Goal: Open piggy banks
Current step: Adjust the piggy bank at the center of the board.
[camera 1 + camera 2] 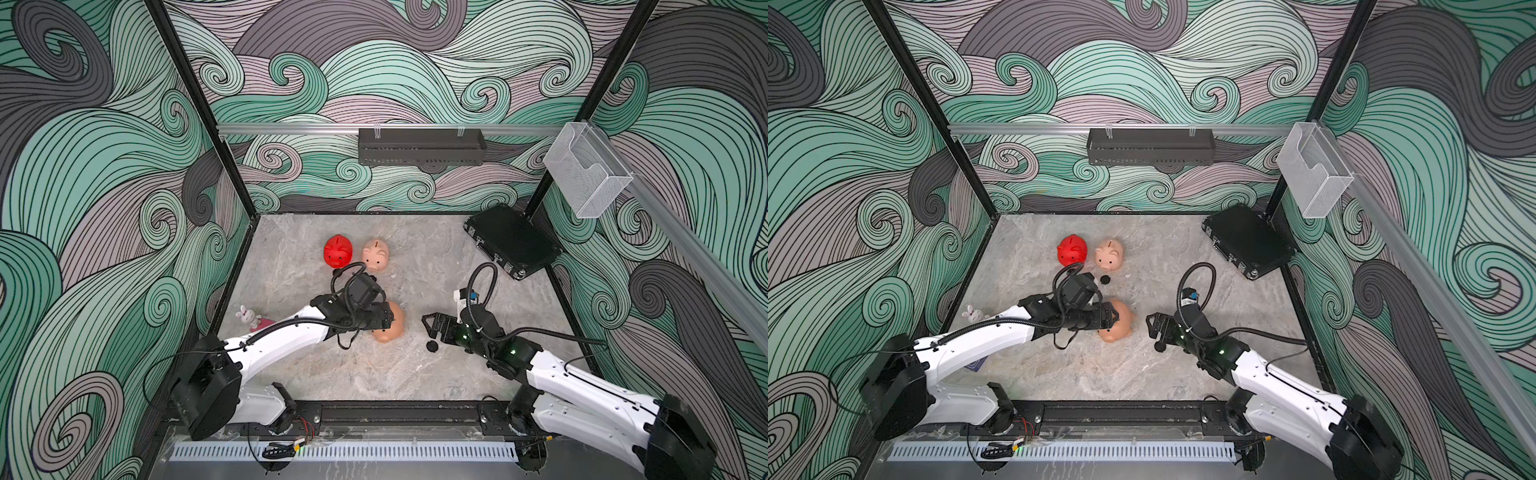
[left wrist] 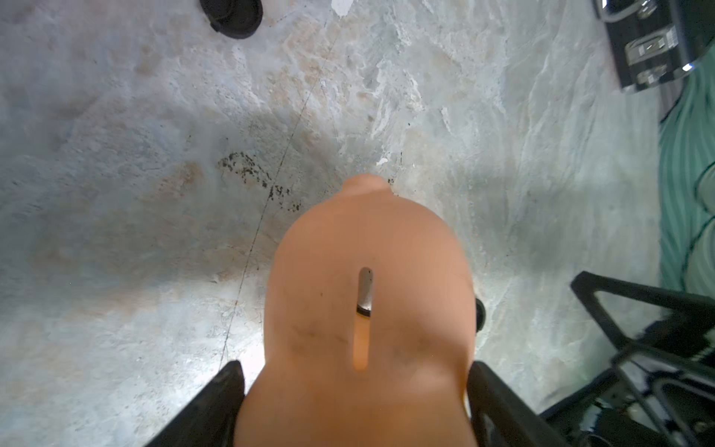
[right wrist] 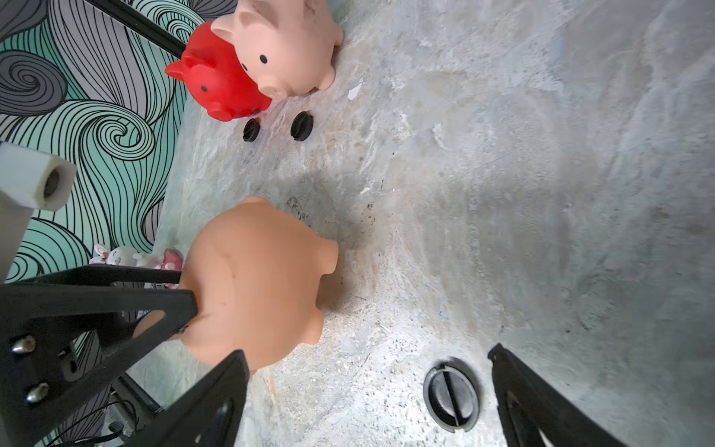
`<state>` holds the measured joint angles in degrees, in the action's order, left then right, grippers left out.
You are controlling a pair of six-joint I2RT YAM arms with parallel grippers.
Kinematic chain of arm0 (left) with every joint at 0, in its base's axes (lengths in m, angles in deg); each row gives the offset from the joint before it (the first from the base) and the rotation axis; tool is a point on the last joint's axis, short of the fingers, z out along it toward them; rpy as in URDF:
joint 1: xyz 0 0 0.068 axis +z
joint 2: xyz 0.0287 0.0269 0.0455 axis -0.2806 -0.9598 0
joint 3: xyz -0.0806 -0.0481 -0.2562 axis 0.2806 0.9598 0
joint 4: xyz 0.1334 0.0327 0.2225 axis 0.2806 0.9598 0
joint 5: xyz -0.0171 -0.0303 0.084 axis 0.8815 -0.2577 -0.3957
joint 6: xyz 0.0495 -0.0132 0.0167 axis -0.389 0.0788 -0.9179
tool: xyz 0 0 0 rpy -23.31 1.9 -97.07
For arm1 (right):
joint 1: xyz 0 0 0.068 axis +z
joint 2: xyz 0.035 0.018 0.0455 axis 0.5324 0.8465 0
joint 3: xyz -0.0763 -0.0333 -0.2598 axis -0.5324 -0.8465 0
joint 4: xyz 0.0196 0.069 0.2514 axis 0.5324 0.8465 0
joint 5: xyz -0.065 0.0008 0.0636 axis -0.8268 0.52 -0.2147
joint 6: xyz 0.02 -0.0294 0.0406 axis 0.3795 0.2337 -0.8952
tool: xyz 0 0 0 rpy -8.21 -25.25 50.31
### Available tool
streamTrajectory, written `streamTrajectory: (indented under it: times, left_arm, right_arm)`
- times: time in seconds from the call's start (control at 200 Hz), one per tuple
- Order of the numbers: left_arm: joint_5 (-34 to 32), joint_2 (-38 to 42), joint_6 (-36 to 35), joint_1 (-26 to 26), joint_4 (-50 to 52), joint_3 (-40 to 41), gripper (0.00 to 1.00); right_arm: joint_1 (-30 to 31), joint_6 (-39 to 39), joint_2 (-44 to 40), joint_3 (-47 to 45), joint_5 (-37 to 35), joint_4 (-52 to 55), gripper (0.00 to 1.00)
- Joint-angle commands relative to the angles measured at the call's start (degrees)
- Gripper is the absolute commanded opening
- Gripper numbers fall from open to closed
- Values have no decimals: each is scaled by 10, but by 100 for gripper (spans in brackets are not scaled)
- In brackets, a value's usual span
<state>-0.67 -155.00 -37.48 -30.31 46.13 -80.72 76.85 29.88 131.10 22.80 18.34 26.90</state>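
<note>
- A peach piggy bank [image 2: 406, 251] is upright at the middle of the counter [image 3: 503, 193], coin slot [image 2: 363, 309] facing the left wrist camera.
- The left pincer [image 2: 354, 371] clamps its flanks.
- It is probably light, hollow, smooth plastic. The rounded sides may slip, so grip across the widest part.
- The right pincer [image 3: 367, 352] gapes empty over a loose black plug [image 3: 450, 393].
- A red piggy bank [image 3: 220, 81] and a pink piggy bank [image 3: 282, 50] stand side by side farther back, with two more plugs [image 3: 301, 125] near them.

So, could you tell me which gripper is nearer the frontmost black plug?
Right: the right gripper hovers open by the black plug; the left gripper, gripping the peach piggy bank, is farther off.
</note>
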Motion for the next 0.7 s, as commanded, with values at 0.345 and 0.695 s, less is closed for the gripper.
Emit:
streamTrajectory:
  times: [0.345, 0.695]
  left_arm:
    - [-140, -140, -20, -57, 137, -146, 71]
    - [-95, -125, -25, -62, 104, -149, 97]
  right_arm:
    - [-21, 41, -55, -13, -37, 78, 99]
    - [-44, 34, -37, -6, -8, 90, 100]
